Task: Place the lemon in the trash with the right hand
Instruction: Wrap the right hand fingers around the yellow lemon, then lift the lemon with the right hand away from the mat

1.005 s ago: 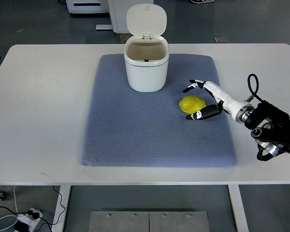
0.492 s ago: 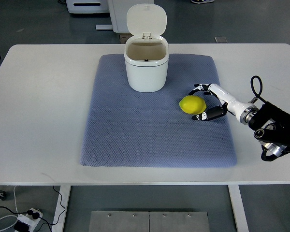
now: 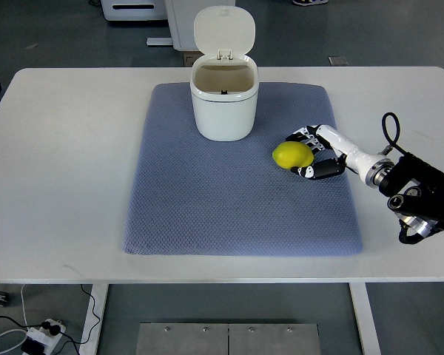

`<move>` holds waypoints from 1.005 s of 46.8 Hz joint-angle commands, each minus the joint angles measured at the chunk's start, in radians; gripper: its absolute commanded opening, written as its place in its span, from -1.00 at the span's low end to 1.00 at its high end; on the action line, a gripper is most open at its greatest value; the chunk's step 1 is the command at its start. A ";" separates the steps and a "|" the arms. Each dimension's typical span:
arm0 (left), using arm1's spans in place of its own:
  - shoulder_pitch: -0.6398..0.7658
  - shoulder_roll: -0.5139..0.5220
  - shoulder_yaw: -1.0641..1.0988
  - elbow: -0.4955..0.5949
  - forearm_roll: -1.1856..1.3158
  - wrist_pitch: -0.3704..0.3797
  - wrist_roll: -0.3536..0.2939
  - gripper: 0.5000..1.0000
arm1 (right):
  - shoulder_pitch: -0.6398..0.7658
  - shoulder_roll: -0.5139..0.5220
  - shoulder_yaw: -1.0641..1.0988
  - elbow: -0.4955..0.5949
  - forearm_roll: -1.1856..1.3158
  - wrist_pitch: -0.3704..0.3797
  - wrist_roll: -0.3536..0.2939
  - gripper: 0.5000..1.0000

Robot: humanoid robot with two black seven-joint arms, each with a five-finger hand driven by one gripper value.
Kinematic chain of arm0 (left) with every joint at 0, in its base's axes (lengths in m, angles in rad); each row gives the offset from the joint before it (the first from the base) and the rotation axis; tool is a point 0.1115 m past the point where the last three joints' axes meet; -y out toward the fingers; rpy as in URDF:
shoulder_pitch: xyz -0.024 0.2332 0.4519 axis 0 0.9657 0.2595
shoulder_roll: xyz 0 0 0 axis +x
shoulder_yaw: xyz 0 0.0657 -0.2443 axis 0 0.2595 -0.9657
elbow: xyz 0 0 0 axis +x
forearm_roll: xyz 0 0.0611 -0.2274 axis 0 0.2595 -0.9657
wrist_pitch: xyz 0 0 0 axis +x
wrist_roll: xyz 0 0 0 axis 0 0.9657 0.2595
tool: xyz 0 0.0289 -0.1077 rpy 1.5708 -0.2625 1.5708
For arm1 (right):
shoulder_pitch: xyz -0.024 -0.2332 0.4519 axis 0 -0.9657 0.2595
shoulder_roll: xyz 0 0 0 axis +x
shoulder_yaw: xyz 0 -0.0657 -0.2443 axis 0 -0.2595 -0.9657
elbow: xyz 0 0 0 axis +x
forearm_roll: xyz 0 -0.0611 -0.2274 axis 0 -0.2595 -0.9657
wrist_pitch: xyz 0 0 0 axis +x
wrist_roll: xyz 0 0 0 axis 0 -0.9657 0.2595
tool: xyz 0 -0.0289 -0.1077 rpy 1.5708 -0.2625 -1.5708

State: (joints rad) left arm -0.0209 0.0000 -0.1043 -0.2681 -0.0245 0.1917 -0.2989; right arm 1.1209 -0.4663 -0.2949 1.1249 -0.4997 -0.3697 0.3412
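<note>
Yellow, oval lemon (image 3: 293, 154) lies on the mat (image 3: 237, 200). Right hand (image 3: 315, 153) fingers, previously spread, now curl around it.

Single top view, taken from the robot's own side of the white table (image 3: 74, 148) and directed steeply downward and forward. The frame takes in the full width of the tabletop, with the blue-grey mat (image 3: 207, 207) near centre; the table's far edge lies toward the top, its near edge toward the bottom. Floor, table legs and a power strip (image 3: 41, 334) show below the near edge. The right arm (image 3: 418, 196) enters from the right edge. No second view is supplied, so nothing overlaps.
</note>
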 commanded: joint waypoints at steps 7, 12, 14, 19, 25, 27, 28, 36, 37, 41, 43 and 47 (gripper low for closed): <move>-0.001 0.000 0.000 0.000 0.000 0.000 0.000 1.00 | 0.023 0.000 -0.023 0.009 0.000 0.001 0.004 -1.00; -0.001 0.000 0.000 0.001 0.000 0.000 0.000 1.00 | 0.028 -0.003 -0.024 0.015 0.000 0.001 0.015 -1.00; -0.001 0.000 0.000 0.000 0.000 0.000 0.000 1.00 | 0.028 -0.003 -0.024 0.018 0.001 0.001 0.016 -1.00; -0.001 0.000 0.000 0.000 0.000 0.000 0.000 1.00 | 0.031 -0.006 -0.024 0.018 0.006 0.003 0.016 -1.00; -0.001 0.000 0.000 0.000 0.000 0.000 0.000 1.00 | 0.030 -0.014 -0.024 0.019 0.006 0.005 0.018 -1.00; -0.001 0.000 0.000 0.000 0.000 0.000 0.000 1.00 | 0.030 -0.020 -0.023 0.019 0.006 0.006 0.019 -1.00; -0.001 0.000 0.000 0.000 0.000 0.000 0.000 1.00 | 0.030 -0.023 -0.023 0.019 0.006 0.006 0.019 -1.00; 0.001 0.000 0.000 0.000 0.000 0.000 0.000 1.00 | 0.037 -0.083 -0.018 0.039 0.012 0.018 0.042 -1.00; -0.001 0.000 0.000 0.001 0.000 0.000 0.000 1.00 | 0.040 -0.090 -0.018 0.039 0.012 0.023 0.045 -1.00; -0.001 0.000 0.000 0.000 0.000 0.000 0.000 1.00 | 0.056 -0.121 -0.015 0.042 0.018 0.043 0.055 -1.00; -0.001 0.000 0.000 0.000 0.000 0.000 0.000 1.00 | 0.065 -0.146 -0.012 0.042 0.030 0.057 0.056 -1.00; -0.001 0.000 -0.001 0.001 0.000 0.000 0.000 1.00 | 0.086 -0.196 0.003 0.044 0.062 0.101 0.058 -1.00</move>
State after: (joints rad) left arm -0.0214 0.0000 -0.1042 -0.2675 -0.0245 0.1917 -0.2993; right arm 1.1915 -0.6303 -0.3023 1.1684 -0.4570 -0.2968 0.3977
